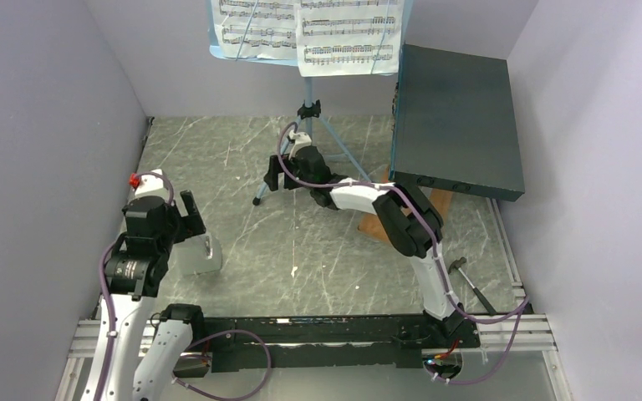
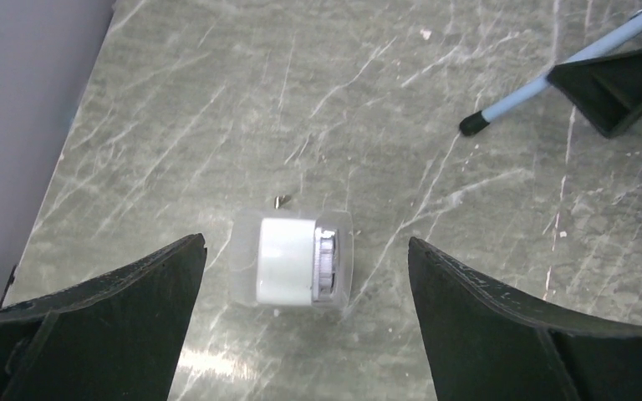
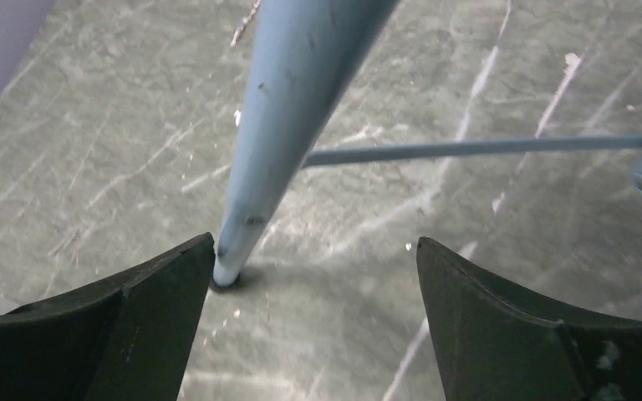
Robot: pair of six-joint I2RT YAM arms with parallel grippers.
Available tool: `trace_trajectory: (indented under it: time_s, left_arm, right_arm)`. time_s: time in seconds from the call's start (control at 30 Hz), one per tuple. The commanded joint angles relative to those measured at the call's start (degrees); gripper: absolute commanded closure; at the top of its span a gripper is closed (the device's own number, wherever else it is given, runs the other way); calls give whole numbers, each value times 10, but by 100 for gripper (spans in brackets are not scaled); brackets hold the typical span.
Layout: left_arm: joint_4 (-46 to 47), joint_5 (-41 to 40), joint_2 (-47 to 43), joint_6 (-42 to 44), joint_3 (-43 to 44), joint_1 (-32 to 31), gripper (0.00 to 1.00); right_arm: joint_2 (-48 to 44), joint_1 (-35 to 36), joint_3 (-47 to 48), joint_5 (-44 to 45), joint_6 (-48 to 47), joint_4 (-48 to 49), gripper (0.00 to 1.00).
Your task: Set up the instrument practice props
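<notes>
The left gripper point(image 2: 307, 244) hung released, jaws spread wide and holding nothing. The metronome point(image 2: 292, 261) sat on the table point(image 2: 175, 125) directly below it, in the gap between the two fingers and touching neither. The right gripper point(image 3: 315, 242) was likewise released, jaws wide apart. One leg point(image 3: 292, 125) of the stand point(image 1: 308, 92) ran down through the gap, its foot on the table just beside the left finger point(image 3: 134, 334); contact with that finger could not be determined. A thin cross-brace crossed beyond the fingertips. In the top view this gripper sat low at the tripod base, with the pages point(image 1: 347, 33) high above and beyond it on the stand's desk. The pages showed printed staves of notes; any words on them were too small to read. The stand was light blue, with a thin pole, a black clamp at the leg joint and black foot tips. The metronome, seen from above, showed a white body with a ribbed, metal-looking dial on its right side, framed by a paler translucent outline.
</notes>
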Motion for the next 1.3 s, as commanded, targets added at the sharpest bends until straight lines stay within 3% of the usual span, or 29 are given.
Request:
trace_trajectory:
  time_s: [0.0, 0.2, 0.43, 0.63, 0.9, 1.03, 1.27]
  left_arm:
    - [-90, -41, 31, -92, 60, -1, 2]
    - [-164, -80, 93, -253, 80, -1, 1]
    - [-395, -64, 246, -542, 219, -1, 0]
    - [-428, -85, 286, -653, 245, 1, 0]
    - [-385, -56, 300, -699, 224, 11, 1]
    - [-410, -62, 334, -719, 224, 30, 1]
    - [-351, -25, 366, -676, 204, 72, 1]
  right_arm:
    - [-92, 1, -19, -4, -19, -103, 3]
    - [-190, 24, -102, -4, -21, -168, 1]
    - [-326, 73, -219, 43, -60, -186, 1]
    - [-403, 93, -297, 43, -52, -190, 1]
    - [-485, 116, -373, 40, -70, -179, 1]
    - [-502, 122, -390, 38, -77, -178, 1]
    - [-504, 153, -409, 51, -94, -160, 1]
